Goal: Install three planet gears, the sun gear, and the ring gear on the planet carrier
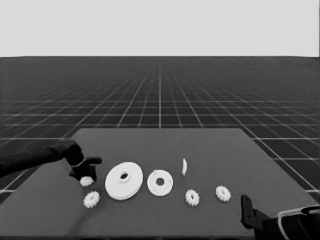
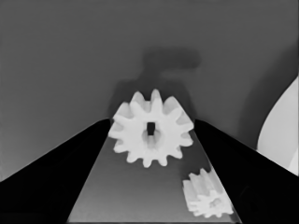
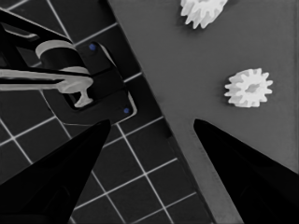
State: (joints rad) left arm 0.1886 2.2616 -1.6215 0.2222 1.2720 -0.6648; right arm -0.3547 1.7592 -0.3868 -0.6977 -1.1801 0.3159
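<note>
The left tool (image 1: 86,172) stands near the table's (image 1: 210,150) left edge, fingers closed on either side of a gear (image 2: 151,128), gripping it; a second gear (image 1: 91,199) lies nearer the front edge; the larger round part (image 1: 123,180) and the smaller round part (image 1: 160,182) lie mid-table, just beside each other; the right tool (image 3: 149,128) waits, fingers apart, off the front right corner.

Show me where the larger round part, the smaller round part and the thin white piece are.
larger round part (image 1: 123,181): head view, on its flat top face beside the raised centre.
smaller round part (image 1: 160,183): head view, on its flat ring beside the hole.
thin white piece (image 1: 184,167): head view, on its middle.
</note>
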